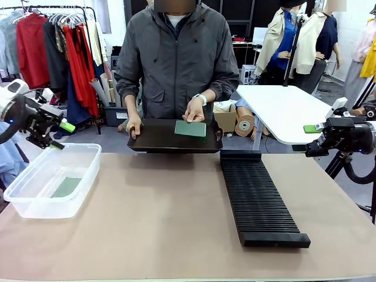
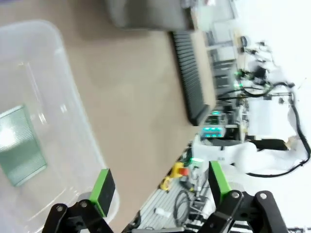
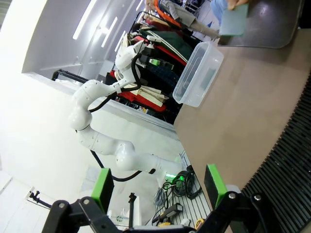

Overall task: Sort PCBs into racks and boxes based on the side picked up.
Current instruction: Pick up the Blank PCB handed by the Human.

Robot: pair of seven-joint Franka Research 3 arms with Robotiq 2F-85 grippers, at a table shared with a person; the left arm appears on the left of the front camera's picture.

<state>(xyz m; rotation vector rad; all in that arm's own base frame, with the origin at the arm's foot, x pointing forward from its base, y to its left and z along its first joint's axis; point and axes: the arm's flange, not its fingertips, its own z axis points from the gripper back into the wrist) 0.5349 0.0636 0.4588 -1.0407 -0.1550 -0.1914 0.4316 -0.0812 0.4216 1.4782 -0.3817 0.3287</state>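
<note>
One PCB [image 1: 66, 187] lies in the tub [image 1: 44, 207]; a second PCB [image 1: 191, 128] is held above the tray [image 1: 155, 136] in a person's hand [image 1: 194, 111]; the rack [image 1: 258, 197] holds none. Left gripper [image 1: 61, 136] and right gripper [image 1: 308, 139] hover, fingers apart, empty. Sorting seems barely begun.

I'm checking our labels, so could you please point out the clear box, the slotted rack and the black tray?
clear box [image 1: 41, 210]: front view, its near wall.
slotted rack [image 1: 258, 197]: front view, its middle slots.
black tray [image 1: 154, 135]: front view, its bare left half.
</note>
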